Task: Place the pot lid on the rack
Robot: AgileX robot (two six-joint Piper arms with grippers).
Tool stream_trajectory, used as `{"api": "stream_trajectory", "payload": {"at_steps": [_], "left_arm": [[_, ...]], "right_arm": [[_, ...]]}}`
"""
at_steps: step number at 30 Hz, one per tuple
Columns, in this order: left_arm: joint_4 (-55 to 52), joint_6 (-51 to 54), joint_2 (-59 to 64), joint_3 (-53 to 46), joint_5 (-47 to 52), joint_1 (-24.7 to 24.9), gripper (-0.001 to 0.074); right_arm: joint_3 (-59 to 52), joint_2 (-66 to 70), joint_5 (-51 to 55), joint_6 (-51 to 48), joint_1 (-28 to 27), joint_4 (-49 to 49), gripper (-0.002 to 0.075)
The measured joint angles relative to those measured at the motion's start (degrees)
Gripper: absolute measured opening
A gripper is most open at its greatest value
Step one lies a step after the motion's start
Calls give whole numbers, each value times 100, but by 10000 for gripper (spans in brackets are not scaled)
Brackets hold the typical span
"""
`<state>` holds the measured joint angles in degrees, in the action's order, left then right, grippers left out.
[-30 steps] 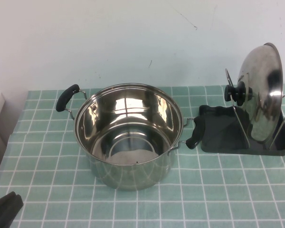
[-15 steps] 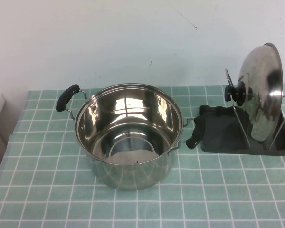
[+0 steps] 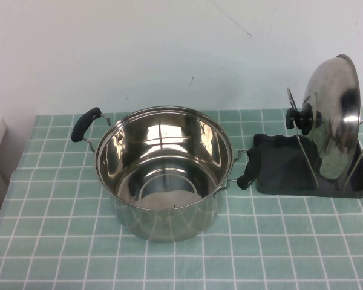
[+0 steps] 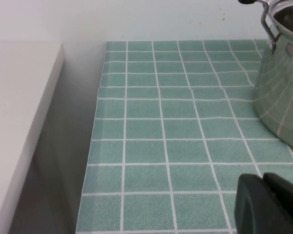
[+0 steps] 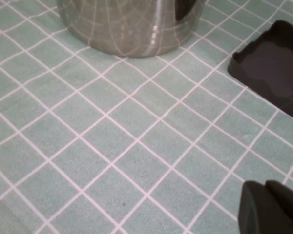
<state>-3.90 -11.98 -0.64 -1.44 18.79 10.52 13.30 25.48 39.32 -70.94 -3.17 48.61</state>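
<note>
Now that the left claw (image 4: 268, 204) has left the surface's near-left corner, both closed claws, right claw (image 5: 271, 207) included, hold nothing; pot lid (image 3: 333, 118) stands upright in the rack (image 3: 278, 166), task apparently complete.

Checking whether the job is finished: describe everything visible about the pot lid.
The pot lid is a round, shallow-domed, shiny steel disc with a black round knob facing the pot. It stands on edge, leaning slightly, between the silver wire loops of the rack, its lower rim in the dark grey tray. Only the rack touches it. The left gripper and right gripper are both shut, low over the green tiled cloth, holding nothing.
</note>
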Motion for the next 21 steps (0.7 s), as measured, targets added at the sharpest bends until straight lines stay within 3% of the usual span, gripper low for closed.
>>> {"api": "stream_trajectory", "payload": {"at_steps": [21], "left_arm": [[92, 158, 0, 10, 47, 0, -2]], "right_arm": [[0, 0, 36, 1, 2, 0, 0]]}}
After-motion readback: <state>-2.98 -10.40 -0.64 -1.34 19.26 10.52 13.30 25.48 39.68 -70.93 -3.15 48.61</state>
